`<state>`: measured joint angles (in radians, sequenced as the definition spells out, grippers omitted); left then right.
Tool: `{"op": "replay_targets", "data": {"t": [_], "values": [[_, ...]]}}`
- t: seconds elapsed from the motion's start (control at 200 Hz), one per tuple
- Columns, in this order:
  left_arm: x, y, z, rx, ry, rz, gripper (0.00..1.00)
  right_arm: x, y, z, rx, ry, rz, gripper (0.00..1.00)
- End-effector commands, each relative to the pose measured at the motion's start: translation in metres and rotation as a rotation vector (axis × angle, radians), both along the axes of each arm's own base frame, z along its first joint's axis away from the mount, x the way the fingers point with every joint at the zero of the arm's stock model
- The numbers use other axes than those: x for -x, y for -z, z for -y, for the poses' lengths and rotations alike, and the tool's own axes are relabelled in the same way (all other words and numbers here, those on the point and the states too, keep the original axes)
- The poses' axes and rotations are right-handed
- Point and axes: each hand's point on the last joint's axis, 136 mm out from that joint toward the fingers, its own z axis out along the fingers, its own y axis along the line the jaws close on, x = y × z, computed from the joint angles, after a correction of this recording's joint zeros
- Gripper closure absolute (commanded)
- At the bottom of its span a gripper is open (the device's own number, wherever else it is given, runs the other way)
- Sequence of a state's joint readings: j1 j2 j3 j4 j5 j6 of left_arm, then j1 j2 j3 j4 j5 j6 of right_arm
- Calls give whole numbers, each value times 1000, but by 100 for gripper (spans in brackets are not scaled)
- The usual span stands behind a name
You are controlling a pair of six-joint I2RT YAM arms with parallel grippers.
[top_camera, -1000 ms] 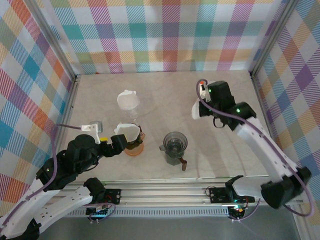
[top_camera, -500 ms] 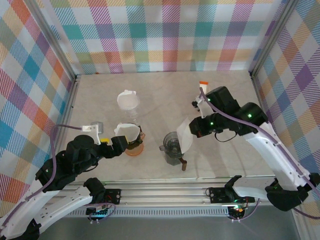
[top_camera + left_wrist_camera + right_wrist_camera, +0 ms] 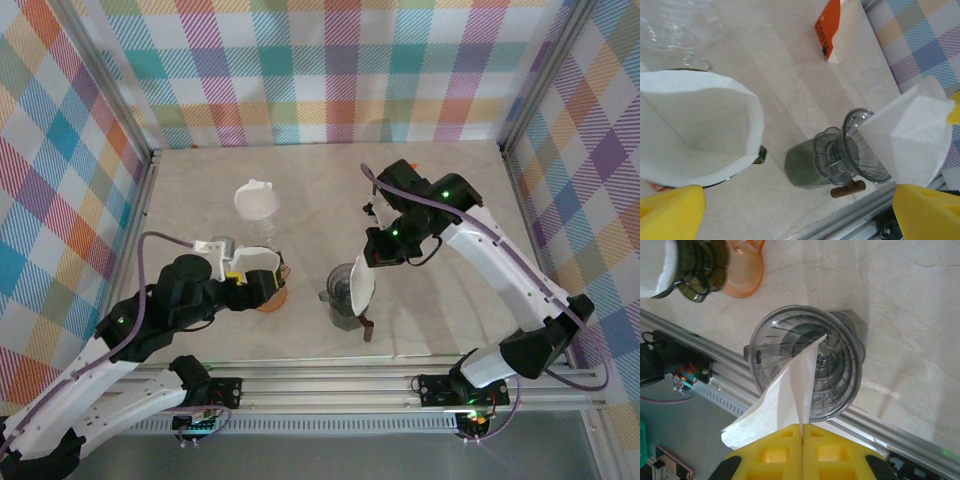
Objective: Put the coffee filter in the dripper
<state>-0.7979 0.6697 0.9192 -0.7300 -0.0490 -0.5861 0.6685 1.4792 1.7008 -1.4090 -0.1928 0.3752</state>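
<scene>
The coffee filter [image 3: 785, 395] is seen as a white paper cone, pressed flat, with a sharp crease down its middle and a pointed tip. It is pinched by the right tool [image 3: 802, 437], whose yellow fingers [image 3: 765, 457] are pressed together at the bottom of the right wrist view. The tip is held over the open mouth of the dripper [image 3: 840, 370], a clear grey ribbed cone at the centre of that frame. Whether the paper touches the ribs cannot be told.

In the top view the filter is reduced to a narrow white sliver against the right rim of the dripper, at the lower centre of the frame, on the pale marbled table [image 3: 450, 200]. In the left wrist view it is found at the right edge, with one corner overlapping the dripper's rim.

The wide end of the filter is covered by the fingers in the right wrist view, and the dripper's base is hidden beneath its own cone there.

The left tool [image 3: 262, 288] is held wide, its yellow fingers lying in the two lower corners of the left wrist view with nothing clamped. A second dripper [image 3: 757, 155], already lined with paper, is seen at the left of that frame.
</scene>
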Motion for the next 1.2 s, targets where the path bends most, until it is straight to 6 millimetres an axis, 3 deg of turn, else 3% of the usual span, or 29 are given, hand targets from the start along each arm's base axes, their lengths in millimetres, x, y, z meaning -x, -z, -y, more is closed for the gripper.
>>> {"op": "replay_targets", "data": {"t": [0.0, 0.24, 0.415, 0.51, 0.61, 0.72, 1.025, 1.195], "values": [[0, -23, 32, 81, 123, 46, 6, 0, -5, 12, 67, 52, -2, 100], [-4, -26, 82, 68, 232, 77, 2, -6, 9, 10, 111, 77, -5, 100], [-8, -29, 114, 31, 287, 94, 8, -9, 13, 5, 130, 73, -4, 100], [-9, -34, 128, 27, 318, 111, 5, -9, 13, 2, 142, 65, 0, 100], [-9, -31, 142, 23, 344, 109, 3, -10, 14, -2, 145, 58, 5, 99], [-8, -22, 157, 20, 374, 84, 7, -11, 16, -5, 146, 56, 11, 99], [-15, 2, 163, -23, 350, 30, 37, -13, 18, -11, 133, 48, 19, 96], [-18, 15, 166, -47, 336, -4, 41, -11, 17, -12, 120, 46, 29, 95]]}}
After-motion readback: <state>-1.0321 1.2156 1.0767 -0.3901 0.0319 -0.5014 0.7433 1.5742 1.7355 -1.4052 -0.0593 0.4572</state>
